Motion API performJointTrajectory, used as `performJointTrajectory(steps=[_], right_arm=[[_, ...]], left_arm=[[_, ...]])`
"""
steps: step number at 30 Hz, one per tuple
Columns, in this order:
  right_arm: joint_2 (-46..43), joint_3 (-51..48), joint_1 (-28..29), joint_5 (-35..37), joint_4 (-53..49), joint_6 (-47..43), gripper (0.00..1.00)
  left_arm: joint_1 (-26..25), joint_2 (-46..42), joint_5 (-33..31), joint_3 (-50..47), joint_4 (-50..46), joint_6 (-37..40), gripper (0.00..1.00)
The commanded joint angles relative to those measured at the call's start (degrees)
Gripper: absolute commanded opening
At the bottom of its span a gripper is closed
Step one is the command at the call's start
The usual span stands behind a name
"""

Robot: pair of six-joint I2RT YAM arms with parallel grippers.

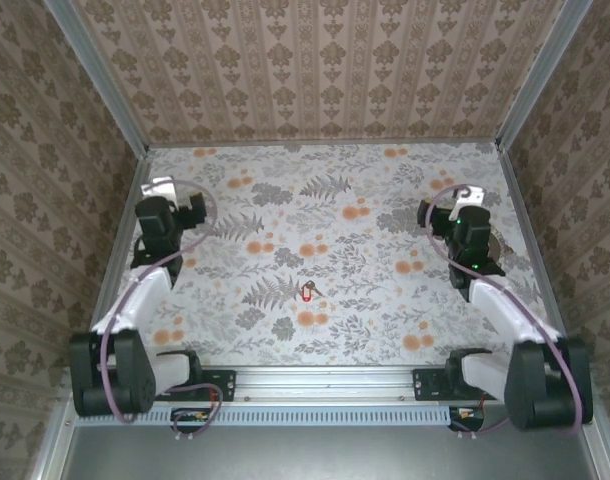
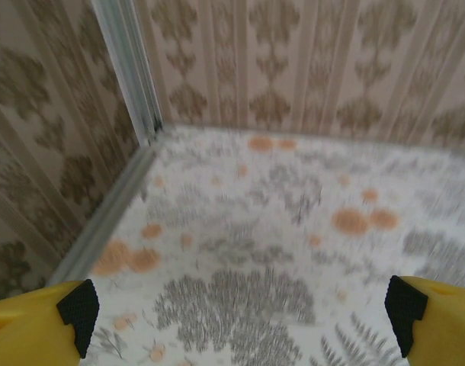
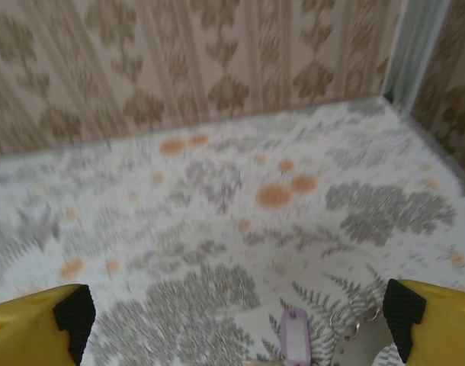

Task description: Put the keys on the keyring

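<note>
The key is a tiny item with a red head and a small metal part. It lies on the flowered table near the middle, and only the top view shows it. A keyring can be made out in the right wrist view. My left gripper hovers at the far left, well away from the key. It is open, and its black pads stand wide apart with only tablecloth between them. My right gripper is at the far right, also open, with nothing between its pads.
A purple plastic tag and small metal rings lie just under my right gripper. Patterned walls enclose the table on three sides, with metal corner posts. Orange flower blots are printed on the cloth.
</note>
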Motion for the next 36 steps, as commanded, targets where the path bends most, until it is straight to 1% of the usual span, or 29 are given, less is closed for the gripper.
performJointTrajectory(steps=[1,2,3,5,7,8,9,11,12,14,16,19,21,27,31,35,36], right_arm=[[-6.69,1.42,-0.12,2.54,-18.52,8.17,1.0],[-7.92,1.36,-0.59,0.09,-19.94,8.8,1.0],[-8.04,2.14,-1.0,-1.81,-22.74,9.52,1.0],[-4.86,5.46,-1.89,-4.12,-29.65,10.39,1.0],[0.66,9.51,-3.28,-6.39,-35.64,10.48,1.0],[4.96,11.8,-4.82,-9.78,-37.91,10.15,1.0],[9.0,13.84,-7.01,-13.91,-39.5,10.19,0.99],[16.17,16.96,-10.78,-18.11,-40.9,11.45,0.95],[19.19,18.25,-11.89,-19.44,-40.78,11.43,0.94],[24.6,21.53,-12.57,-19.85,-41.52,10.03,0.94],[28.47,25.28,-12.66,-19.28,-43.3,8.13,0.94],[34.29,28.86,-13.93,-17.84,-44.85,6.7,0.93],[37.12,29.53,-15.01,-18.85,-45.29,6.82,0.91],[38.24,26.4,-14.52,-20.89,-45.56,6.04,0.9],[38.5,24.65,-13.8,-21.37,-46.34,4.53,0.9],[38.44,23.98,-9.9,-22.47,-46.49,3.98,0.9],[38.81,24.28,-8.43,-22.4,-48.4,3.8,0.9]], left_arm=[[0.28,-4.97,-2.06,6.69,-23.39,-10.17,1.0],[0.77,-5.46,-2.69,9.9,-31.61,-15.61,1.0],[1.82,-5.62,-1.17,13.19,-37.59,-18.06,1.0],[3.83,-5.17,3.73,15.89,-43.28,-18.83,1.0],[6.12,-4.15,11.49,16.32,-45.77,-16.43,1.0],[6.51,-3.28,15.43,15.61,-45.91,-14.73,1.0],[6.46,-2.29,18.34,14.48,-45.81,-13.67,1.0],[5.77,-0.73,22.91,11.04,-44.86,-12.48,1.0],[4.83,-0.24,24.09,9.4,-44.04,-11.87,1.0],[2.63,-0.6,23.67,6.63,-42.33,-10.25,1.0],[0.72,-1.13,21.64,5.67,-41.93,-9.36,1.0],[-0.47,-0.94,21.77,5.79,-41.78,-8.65,1.0],[-0.63,-0.59,22.24,5.98,-42.11,-8.79,1.0],[-1.64,-1.44,19.29,5.53,-42.84,-9.51,1.0],[-1.64,-1.13,19.55,5.63,-43.18,-9.85,1.0],[-1.73,-0.83,19.46,5.79,-43.35,-10.46,1.0],[-1.71,-0.91,19.23,5.67,-43.26,-10.64,1.0]])
